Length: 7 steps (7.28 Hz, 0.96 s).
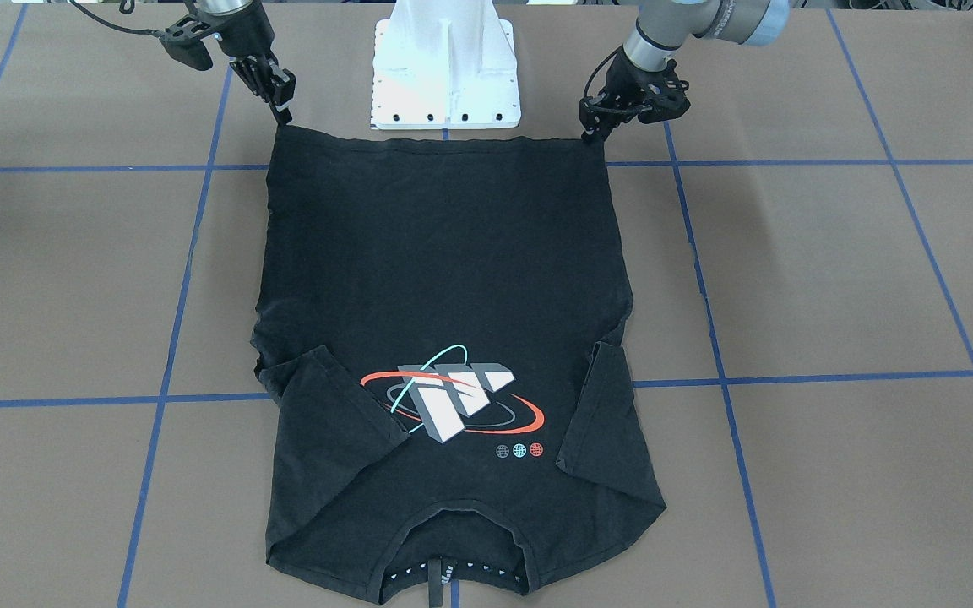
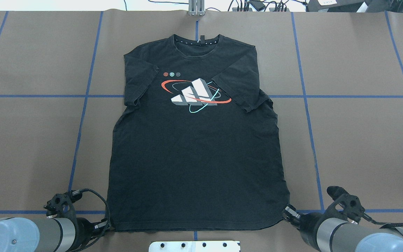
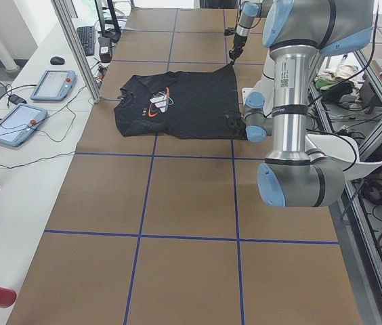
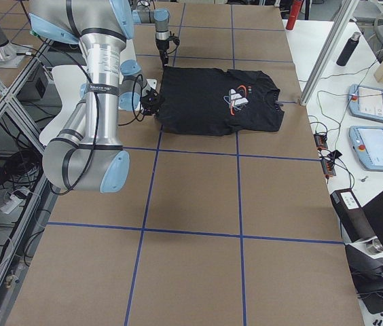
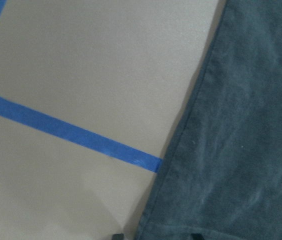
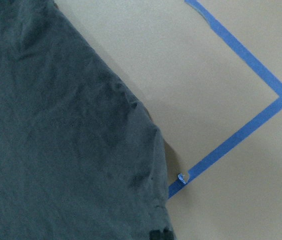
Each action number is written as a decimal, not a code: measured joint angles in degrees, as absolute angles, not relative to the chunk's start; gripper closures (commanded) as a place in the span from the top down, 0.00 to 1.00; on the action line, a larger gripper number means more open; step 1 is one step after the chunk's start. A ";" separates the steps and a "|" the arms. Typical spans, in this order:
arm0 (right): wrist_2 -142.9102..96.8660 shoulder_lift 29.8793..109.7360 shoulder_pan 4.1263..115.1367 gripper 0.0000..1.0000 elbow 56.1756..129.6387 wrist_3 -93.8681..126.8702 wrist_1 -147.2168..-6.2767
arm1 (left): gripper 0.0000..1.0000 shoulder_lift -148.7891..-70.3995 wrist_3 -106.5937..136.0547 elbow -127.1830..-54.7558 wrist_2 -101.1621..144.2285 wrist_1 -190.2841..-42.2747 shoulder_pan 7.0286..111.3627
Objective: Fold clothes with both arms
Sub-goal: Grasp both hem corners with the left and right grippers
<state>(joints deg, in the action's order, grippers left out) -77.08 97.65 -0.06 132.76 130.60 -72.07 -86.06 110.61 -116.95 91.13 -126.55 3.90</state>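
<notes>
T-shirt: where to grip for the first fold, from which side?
Grip the T-shirt at its two hem corners, one per gripper, coming from the robot's side. It lies flat, collar at the far end, sleeves folded inward; the hem corners are the nearest free edges, and the right gripper already holds one, with the left gripper at the other.

A brown worktop (image 2: 362, 140) is crossed by a grid of blue tape (image 2: 30, 95). A white base plate (image 1: 446, 76) sits at one long edge. On the white side bench (image 3: 1, 223) lie a tablet (image 3: 52, 84), a second tablet (image 3: 15, 125), a keyboard (image 3: 86, 39) and a mouse (image 3: 57, 60). A metal post (image 3: 79, 54) rises at the bench's edge, and a dark bottle (image 4: 348, 49) stands near it.
</notes>
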 measured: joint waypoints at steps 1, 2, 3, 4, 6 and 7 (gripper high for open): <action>-77.08 97.65 -0.03 0.00 132.81 130.60 -72.07 | 0.00 -86.03 110.64 -117.22 91.19 -126.13 3.89; -77.08 97.65 -0.01 0.00 132.85 130.61 -72.07 | 0.00 -86.01 110.65 -118.30 91.26 -124.49 3.91; -77.08 97.65 0.02 0.00 132.92 130.60 -72.07 | 0.00 -86.01 110.64 -120.29 91.80 -122.03 3.96; -77.13 97.66 0.13 0.00 133.16 130.59 -72.07 | 0.00 -85.99 110.60 -122.90 92.83 -119.56 4.00; -77.64 98.48 0.45 0.00 135.53 130.55 -72.11 | 0.00 -85.81 110.57 -127.67 93.71 -117.20 4.34; -78.17 99.02 0.57 0.00 137.99 130.58 -73.00 | 0.00 -85.50 110.57 -130.48 94.05 -116.84 4.62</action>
<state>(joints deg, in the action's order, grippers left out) -78.17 99.02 0.57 137.99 130.58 -73.00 -85.50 110.57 -130.48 94.05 -116.84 4.62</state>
